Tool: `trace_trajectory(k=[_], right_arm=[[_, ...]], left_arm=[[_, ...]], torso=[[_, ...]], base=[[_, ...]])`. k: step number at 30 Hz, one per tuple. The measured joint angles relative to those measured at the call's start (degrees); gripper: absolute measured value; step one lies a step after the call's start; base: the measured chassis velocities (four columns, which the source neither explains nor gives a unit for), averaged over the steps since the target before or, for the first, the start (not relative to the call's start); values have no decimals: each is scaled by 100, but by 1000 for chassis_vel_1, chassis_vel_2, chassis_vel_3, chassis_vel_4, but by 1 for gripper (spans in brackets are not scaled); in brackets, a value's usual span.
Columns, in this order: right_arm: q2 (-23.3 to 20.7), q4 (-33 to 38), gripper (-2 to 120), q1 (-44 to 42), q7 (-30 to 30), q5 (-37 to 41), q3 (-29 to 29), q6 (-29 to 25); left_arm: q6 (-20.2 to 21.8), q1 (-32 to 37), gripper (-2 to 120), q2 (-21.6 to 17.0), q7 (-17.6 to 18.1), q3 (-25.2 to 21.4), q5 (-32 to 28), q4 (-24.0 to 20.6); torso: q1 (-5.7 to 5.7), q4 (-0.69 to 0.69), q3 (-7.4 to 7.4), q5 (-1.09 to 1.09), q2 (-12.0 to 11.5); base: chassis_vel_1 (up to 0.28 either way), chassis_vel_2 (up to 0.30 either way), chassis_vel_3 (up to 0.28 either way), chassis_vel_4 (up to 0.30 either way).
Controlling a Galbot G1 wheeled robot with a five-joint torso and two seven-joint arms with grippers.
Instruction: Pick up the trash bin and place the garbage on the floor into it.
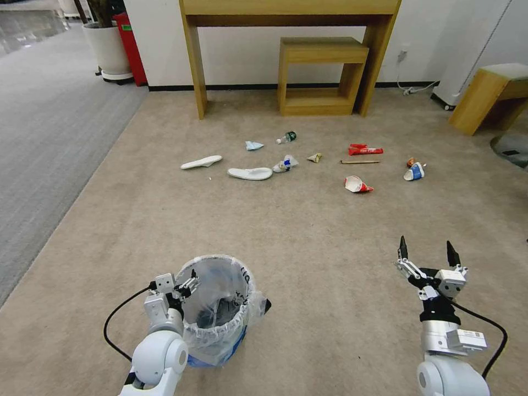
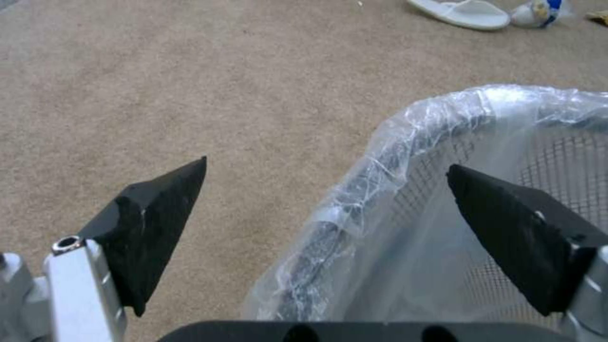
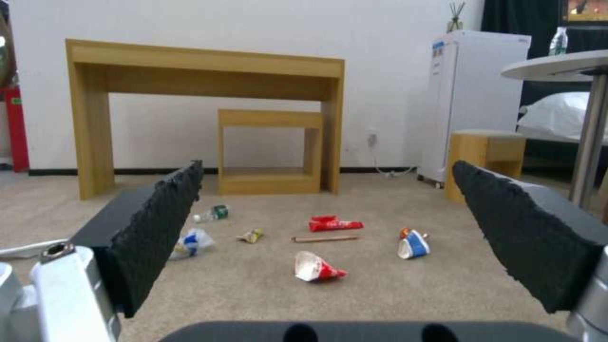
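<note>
The trash bin (image 1: 220, 308), dark mesh lined with a crinkly clear bag, stands on the beige floor (image 1: 308, 242) close in front of me. My left gripper (image 1: 184, 286) is open astride its near-left rim (image 2: 380, 156), one finger inside and one outside. My right gripper (image 1: 427, 243) hangs open over bare carpet, holding nothing. The garbage lies farther off: two white slippers (image 1: 201, 161) (image 1: 250, 174), a blue mask (image 1: 253, 145), a bottle (image 1: 286, 137), wrappers (image 1: 285, 163), a red packet (image 1: 364, 149), a stick (image 1: 359, 161), a red-white cup (image 1: 357, 185) and a blue-white cup (image 1: 414, 171).
A wooden desk (image 1: 192, 66) with a low wooden stool (image 1: 322, 52) under it stands against the far wall. Another wooden stool (image 1: 484, 93) is at the right, a white planter (image 1: 107, 49) at the back left. Grey carpet (image 1: 49, 121) borders the left. A white fridge (image 3: 475, 95) stands at the right.
</note>
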State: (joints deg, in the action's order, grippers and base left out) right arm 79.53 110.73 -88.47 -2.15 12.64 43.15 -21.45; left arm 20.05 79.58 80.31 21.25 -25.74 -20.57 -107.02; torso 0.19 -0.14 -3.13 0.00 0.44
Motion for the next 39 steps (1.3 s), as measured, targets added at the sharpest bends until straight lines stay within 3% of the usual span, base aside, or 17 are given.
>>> trace_trajectory(k=[39], right_arm=[[0,0,100,0,0,0,0,0]], left_arm=[[0,0,100,0,0,0,0,0]], torso=[[0,0,0,0,0]], base=[[0,0,0,0]])
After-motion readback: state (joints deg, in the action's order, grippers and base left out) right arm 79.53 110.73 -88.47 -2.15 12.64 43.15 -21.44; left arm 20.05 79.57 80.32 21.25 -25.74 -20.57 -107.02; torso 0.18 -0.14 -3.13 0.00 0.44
